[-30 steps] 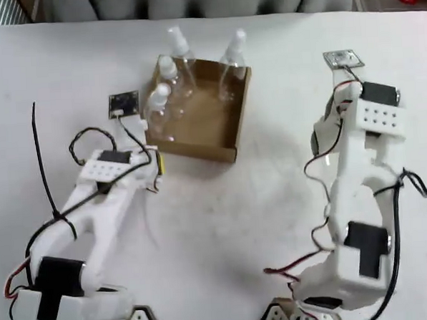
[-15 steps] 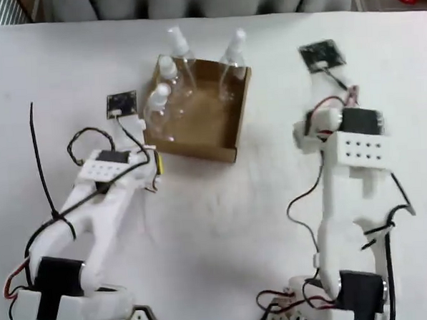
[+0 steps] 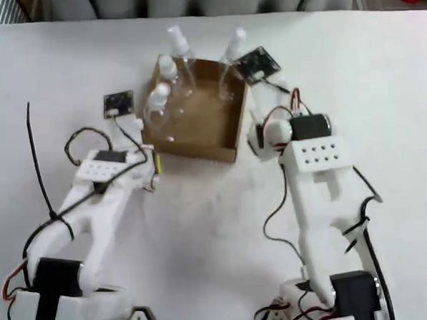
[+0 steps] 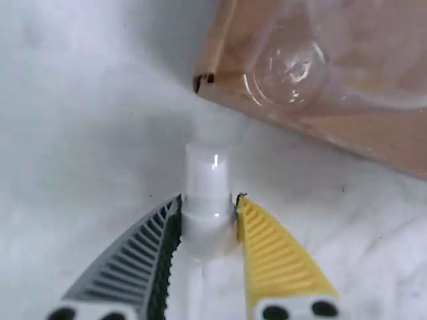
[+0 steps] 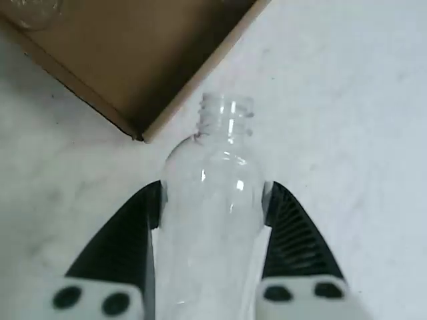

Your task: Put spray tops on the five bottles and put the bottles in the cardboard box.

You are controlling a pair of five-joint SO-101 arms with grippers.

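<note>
Holding: left gripper (image 4: 207,201) clamps white plastic spray top (image 4: 207,177).
Opposite: right gripper (image 5: 213,189) clamps clear uncapped plastic bottle (image 5: 213,167).
Risk: I misalign them; top jams crooked.

Our left gripper (image 4: 207,200) pinches a spray top (image 4: 208,172), our right gripper (image 5: 213,191) hugs a bottle (image 5: 213,163), both arms stretched forward.

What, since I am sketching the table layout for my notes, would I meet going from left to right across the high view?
left arm → cardboard box → right arm
</note>
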